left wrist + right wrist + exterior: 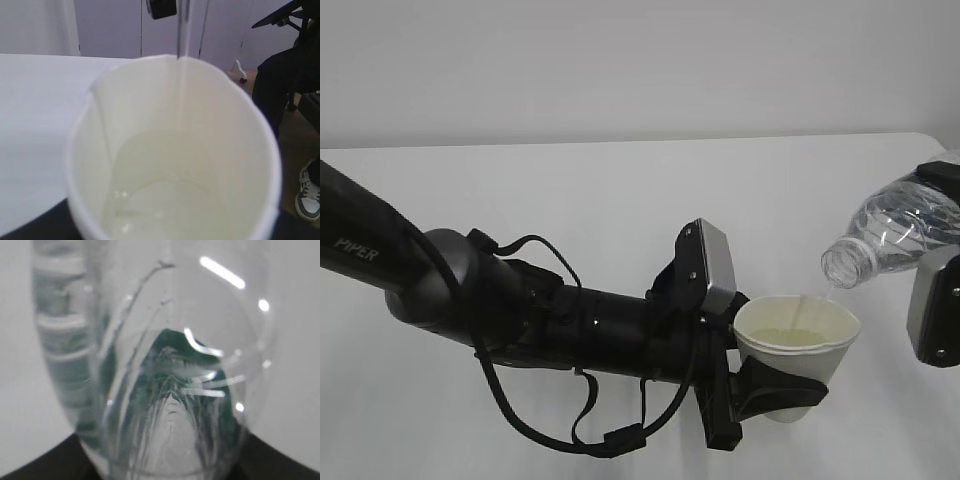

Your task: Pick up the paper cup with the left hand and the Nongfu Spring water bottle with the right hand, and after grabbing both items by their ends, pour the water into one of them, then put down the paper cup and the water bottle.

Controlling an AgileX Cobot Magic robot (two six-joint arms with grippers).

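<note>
My left gripper (778,385) is shut on the lower part of the white paper cup (798,345), holding it upright above the table. The cup is partly filled with water (795,335). My right gripper (937,245), at the right edge, is shut on the rear end of the clear Nongfu Spring water bottle (895,232). The bottle is tilted with its open neck (842,263) just above the cup's right rim. A thin stream of water (829,292) runs from neck to cup. In the left wrist view the cup (150,100) fills the frame, and the stream (182,30) falls into the pooled water (165,200). The bottle (165,365) fills the right wrist view.
The white table (620,190) spreads under both arms. My left arm (470,290), marked PIPER and hung with cables, lies across the left half. Past the table's far edge, the left wrist view shows a seated person's dark leg (280,85) and shoe (310,197).
</note>
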